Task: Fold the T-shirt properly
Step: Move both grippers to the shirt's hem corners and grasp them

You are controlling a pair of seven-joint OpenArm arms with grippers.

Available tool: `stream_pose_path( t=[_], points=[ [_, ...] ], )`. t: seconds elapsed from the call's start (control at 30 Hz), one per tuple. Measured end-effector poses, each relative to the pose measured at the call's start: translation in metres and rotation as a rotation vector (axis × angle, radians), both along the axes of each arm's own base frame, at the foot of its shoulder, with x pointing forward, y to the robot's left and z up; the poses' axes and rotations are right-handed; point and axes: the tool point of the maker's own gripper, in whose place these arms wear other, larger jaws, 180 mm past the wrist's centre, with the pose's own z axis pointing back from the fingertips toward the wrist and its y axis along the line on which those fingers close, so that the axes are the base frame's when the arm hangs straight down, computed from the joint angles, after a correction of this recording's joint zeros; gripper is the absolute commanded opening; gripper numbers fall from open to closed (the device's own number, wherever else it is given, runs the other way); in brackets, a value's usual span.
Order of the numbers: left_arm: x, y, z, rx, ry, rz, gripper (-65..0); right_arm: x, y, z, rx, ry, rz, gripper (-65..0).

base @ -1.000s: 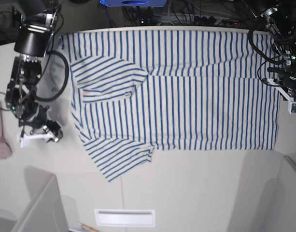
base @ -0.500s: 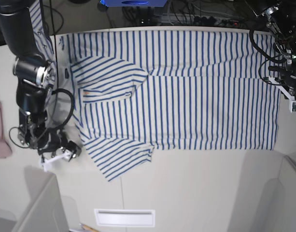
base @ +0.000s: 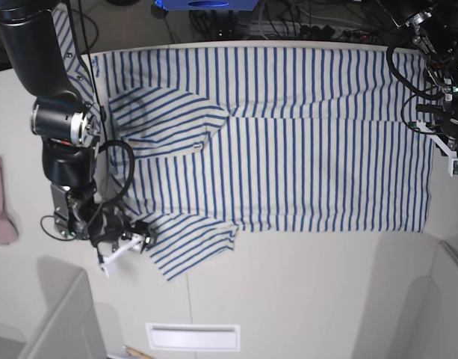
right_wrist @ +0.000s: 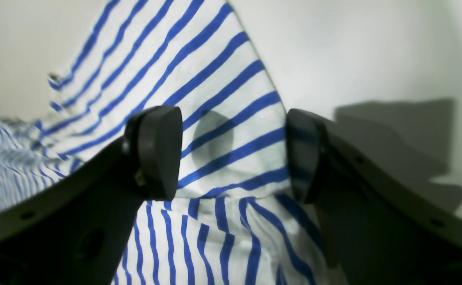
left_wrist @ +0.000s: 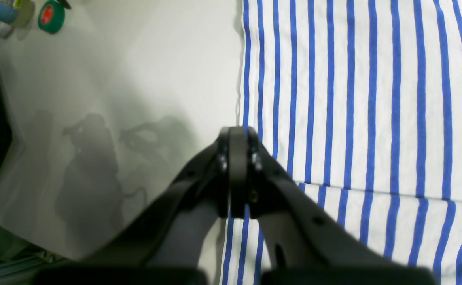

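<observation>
The T-shirt (base: 288, 134) lies spread flat on the table (base: 303, 292), one sleeve already folded over its chest. Our right gripper (right_wrist: 231, 154) hangs agape over the unfolded sleeve, presumably to pinch and fold it; a second ago it sat well clear of that sleeve. Our left gripper (left_wrist: 237, 138) rests closed, empty, at the T-shirt's hem.

The T-shirt (base: 288, 134) is soft woven cloth, matt white with thin blue stripes, faintly crinkled near its folds. The table (base: 303, 299) looks smooth, pale and dully matt. Both the right gripper (right_wrist: 231, 154) and the left gripper (left_wrist: 237, 174) appear as dark matt plastic with smooth rounded pads (right_wrist: 158, 150).
</observation>
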Motion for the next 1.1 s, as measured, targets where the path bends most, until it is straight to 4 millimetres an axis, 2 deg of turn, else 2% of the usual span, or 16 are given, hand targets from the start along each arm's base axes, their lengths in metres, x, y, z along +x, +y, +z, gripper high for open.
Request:
stream_pose_path(
  t=[0.1,0.2,0.27,0.3,0.37,0.43,0.53,0.63,0.7,0.83,0.97,1.03,1.1],
  points=[
    [0.0,0.0,-0.002,-0.005,0.003,0.002,-65.0,0.001,0.009,0.001,0.009,-0.005,0.008,-26.9],
    [-0.005,0.004,-0.015,-0.03,0.037,0.018,-65.0,0.001,0.011,0.001,0.017,-0.005,0.006,-27.3],
    [-0.008,0.008,-0.021,-0.037,0.057,0.026,-65.0,0.001,0.011,0.001,0.016,-0.006,0.006,-32.9],
    [-0.008,0.01,-0.024,-0.042,0.062,0.031,-63.5,0.001,0.01,0.0,0.015,-0.005,0.005,-38.1],
    [-0.002,0.015,-0.027,-0.054,0.061,0.051,-53.0,-0.001,0.008,-0.003,0.006,0.005,0.004,-50.9],
    [0.01,0.02,-0.024,-0.07,0.038,0.05,-39.8,-0.002,0.009,-0.005,0.008,0.002,-0.001,-65.0],
    [0.028,0.032,-0.017,-0.08,0.008,0.073,-18.3,-0.003,0.009,-0.006,0.008,0.002,-0.004,-65.0],
    [0.049,0.037,-0.02,-0.129,-0.009,0.091,-6.1,-0.003,0.01,-0.006,0.009,0.001,-0.002,-65.0],
    [0.065,0.04,-0.025,-0.18,-0.021,0.11,-4.1,-0.003,0.011,-0.006,0.01,0.003,-0.002,-65.0],
    [0.099,0.051,-0.029,-0.291,-0.04,0.152,-4.1,-0.003,0.011,-0.006,0.009,0.002,0.0,-65.0],
    [0.138,0.068,-0.028,-0.28,-0.115,0.163,-4.1,-0.003,0.01,-0.006,0.009,0.003,0.0,-65.0],
    [0.151,0.065,-0.042,-0.266,-0.078,0.145,-4.1,-0.004,0.01,-0.006,0.008,0.003,0.001,-65.0],
    [0.166,0.047,-0.06,-0.291,-0.041,0.101,-4.1,-0.004,0.009,-0.006,0.007,0.004,0.001,-65.0]
  ],
)
